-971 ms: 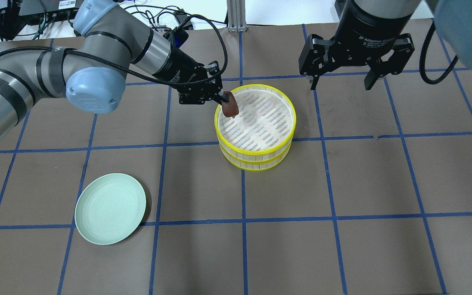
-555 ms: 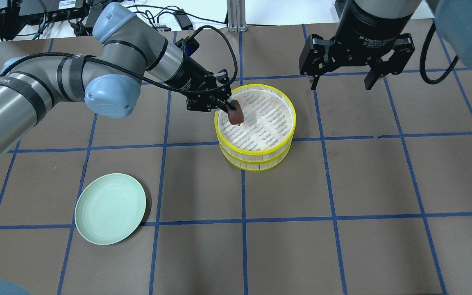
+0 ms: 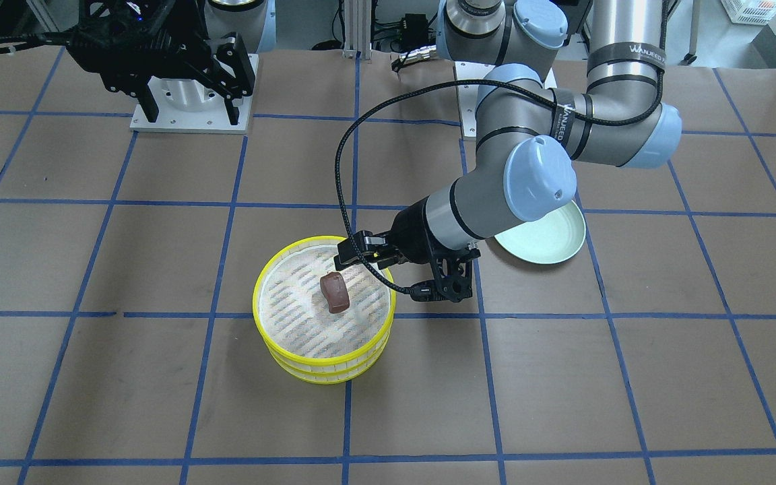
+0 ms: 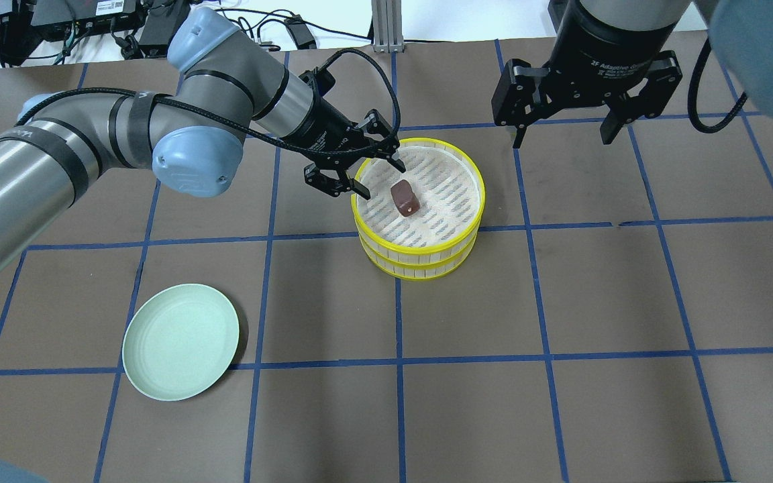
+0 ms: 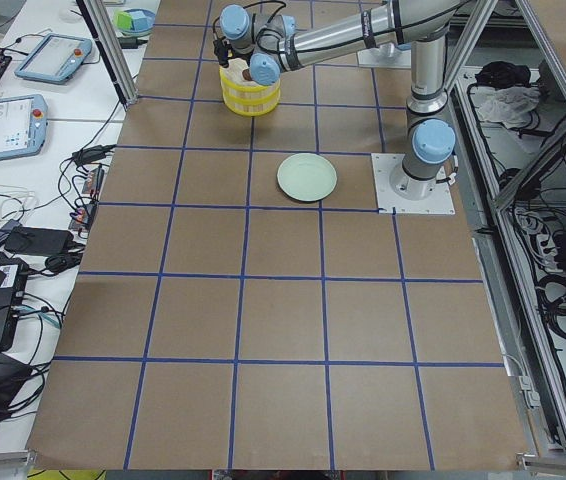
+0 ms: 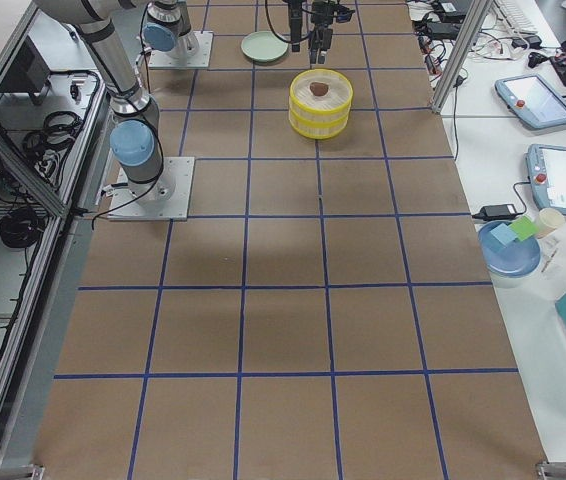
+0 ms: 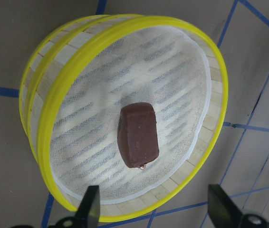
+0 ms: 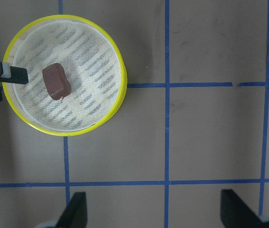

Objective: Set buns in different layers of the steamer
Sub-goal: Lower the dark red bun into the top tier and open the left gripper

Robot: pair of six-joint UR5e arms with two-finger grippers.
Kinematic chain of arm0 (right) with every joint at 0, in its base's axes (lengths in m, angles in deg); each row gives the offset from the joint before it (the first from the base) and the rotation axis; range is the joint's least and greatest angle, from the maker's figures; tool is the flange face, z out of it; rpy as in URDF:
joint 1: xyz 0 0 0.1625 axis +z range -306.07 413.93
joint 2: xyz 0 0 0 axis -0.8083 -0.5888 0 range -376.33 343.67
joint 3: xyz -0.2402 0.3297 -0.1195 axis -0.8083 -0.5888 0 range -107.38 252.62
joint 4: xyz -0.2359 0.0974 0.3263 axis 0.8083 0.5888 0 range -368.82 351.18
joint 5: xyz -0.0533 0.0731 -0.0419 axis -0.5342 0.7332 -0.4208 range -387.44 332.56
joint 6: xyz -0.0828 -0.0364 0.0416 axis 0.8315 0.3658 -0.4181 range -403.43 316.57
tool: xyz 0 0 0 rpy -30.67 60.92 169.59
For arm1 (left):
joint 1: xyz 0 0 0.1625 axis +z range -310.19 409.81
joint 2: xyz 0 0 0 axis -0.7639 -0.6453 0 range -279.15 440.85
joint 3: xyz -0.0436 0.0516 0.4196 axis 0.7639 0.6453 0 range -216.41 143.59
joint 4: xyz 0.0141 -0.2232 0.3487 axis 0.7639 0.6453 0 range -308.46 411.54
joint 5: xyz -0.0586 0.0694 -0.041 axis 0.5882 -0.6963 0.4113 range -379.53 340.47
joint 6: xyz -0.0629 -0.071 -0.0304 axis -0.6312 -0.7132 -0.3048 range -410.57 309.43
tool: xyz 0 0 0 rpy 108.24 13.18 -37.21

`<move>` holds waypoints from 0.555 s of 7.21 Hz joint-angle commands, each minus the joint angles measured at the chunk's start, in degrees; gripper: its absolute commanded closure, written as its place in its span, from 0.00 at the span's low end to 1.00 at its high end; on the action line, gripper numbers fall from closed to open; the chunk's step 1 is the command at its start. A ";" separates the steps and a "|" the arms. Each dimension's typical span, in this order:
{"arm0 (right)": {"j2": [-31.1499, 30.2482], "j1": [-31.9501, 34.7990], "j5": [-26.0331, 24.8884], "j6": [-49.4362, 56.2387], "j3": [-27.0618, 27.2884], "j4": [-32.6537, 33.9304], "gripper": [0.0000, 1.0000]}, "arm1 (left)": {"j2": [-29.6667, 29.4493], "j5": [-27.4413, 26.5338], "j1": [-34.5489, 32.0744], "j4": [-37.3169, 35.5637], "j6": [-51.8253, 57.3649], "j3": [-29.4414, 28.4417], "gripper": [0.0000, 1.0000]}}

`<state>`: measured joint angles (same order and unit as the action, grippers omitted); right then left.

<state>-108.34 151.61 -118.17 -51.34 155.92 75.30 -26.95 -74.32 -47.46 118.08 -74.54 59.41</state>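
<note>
- A dark reddish-brown bun (image 4: 404, 197) is pictured lying on the whitish mesh floor of the upper tray of the yellow-rimmed steamer (image 4: 427, 251), a little off centre and touched by nothing else.
- The left gripper (image 4: 384, 182) is seen at the steamer's rim on the robot's left side. Its jaws are spread wide and nothing is held between them.
- The bun is placed just ahead of those parted fingers, toward the middle of the tray. In the left wrist view its long axis is seen running roughly along the gripper's line of approach, across the gap between the fingertips.
- The right gripper (image 4: 561, 142) is shown hanging beyond the far side of the steamer with its jaws also wide and nothing carried. It is well apart from the bun, so the left arm is plainly the nearer one.
- A pale green plate (image 4: 180, 342) is seen on the brown tabletop (image 4: 561, 302), well apart from the steamer on the robot's left.
- No cream bun is visible in any view, and whether one sits in the covered lower tray cannot be told.
- The placing of this bun is judged done, and a clear withdrawal past the rim is what appears to be called for.
</note>
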 commanded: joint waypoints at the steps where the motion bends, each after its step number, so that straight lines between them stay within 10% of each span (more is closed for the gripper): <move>1: -0.01 0.06 0.12 0.09 0.03 -0.01 0.00 | 2.05 -5.04 -0.20 -0.09 -0.90 -0.63 0.00; 4: -0.19 0.06 0.12 0.09 0.03 -0.10 0.00 | 7.49 -29.50 0.50 8.92 10.14 -2.56 0.00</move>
<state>-108.50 151.66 -118.12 -51.25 155.94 75.23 -21.72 -94.38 -47.21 122.64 -69.33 57.44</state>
